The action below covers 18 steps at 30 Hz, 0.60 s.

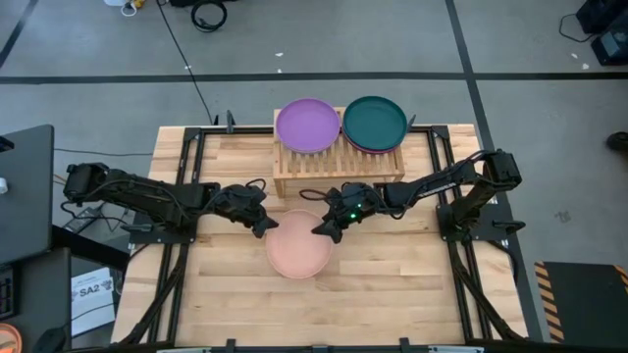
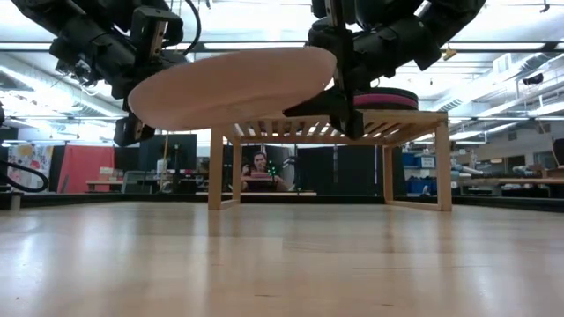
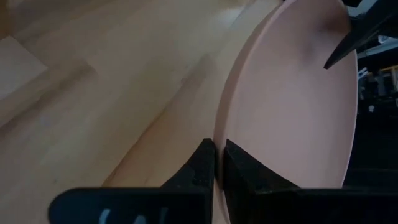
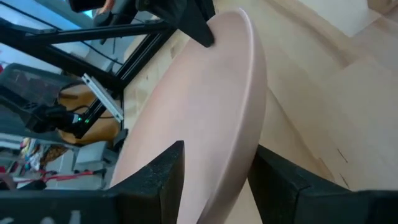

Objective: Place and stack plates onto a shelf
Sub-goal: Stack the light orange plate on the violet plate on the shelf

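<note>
Overhead, shelf [image 1: 339,169] carries purple plate [image 1: 308,125] and teal plate [image 1: 374,122].

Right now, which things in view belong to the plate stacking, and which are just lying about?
Job:
- peach plate, lifted, left pincer shut on its rim, right pincer open around the opposite rim
- shelf
- purple plate and teal plate on the shelf

Lying about:
- cables on the floor
- person beyond the table
</note>
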Each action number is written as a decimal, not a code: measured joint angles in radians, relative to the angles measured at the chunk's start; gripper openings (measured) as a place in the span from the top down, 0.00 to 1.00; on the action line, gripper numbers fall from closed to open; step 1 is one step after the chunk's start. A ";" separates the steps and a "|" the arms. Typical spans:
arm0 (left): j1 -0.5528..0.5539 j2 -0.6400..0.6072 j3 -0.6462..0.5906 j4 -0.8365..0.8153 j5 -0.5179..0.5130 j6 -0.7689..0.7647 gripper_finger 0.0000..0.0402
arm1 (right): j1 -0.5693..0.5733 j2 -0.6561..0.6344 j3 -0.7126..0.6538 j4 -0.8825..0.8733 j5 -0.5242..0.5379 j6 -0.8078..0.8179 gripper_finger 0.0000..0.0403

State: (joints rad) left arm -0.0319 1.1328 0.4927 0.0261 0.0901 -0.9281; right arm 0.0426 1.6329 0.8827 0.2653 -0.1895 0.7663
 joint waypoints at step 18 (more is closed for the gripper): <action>-0.001 0.002 -0.002 -0.094 0.078 -0.029 0.95 | -0.053 -0.002 0.003 -0.091 -0.219 0.069 0.58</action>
State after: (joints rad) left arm -0.0326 1.1343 0.4904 -0.0681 0.1682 -0.9569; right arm -0.0109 1.6314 0.8856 0.1746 -0.4086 0.8353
